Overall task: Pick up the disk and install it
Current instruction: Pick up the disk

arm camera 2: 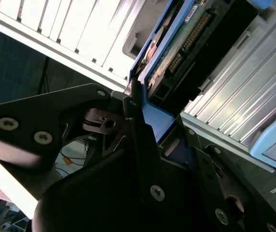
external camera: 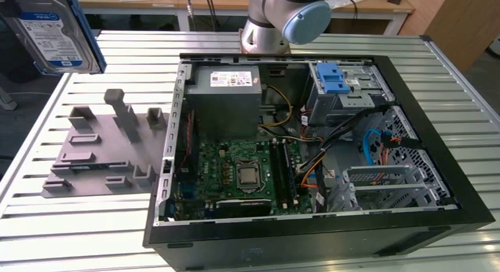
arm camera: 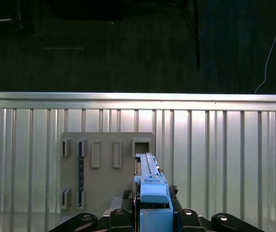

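Held aloft at ten o'clock of the open computer case [external camera: 312, 245], label face showing: the disk [external camera: 48, 32], above the grey holder rack [external camera: 86, 161] on the desk [external camera: 78, 237]. Clenched in the jaws by its blue frame edge, probably to leave the flat body free for sliding into a bay.

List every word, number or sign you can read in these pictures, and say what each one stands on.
No text here can be read for certain.
Blue-and-white label on the disk: lines of print, too small to read.
White sticker on the grey metal box: print too small to read.
Green circuit board inside the computer case: any markings are too small to read.
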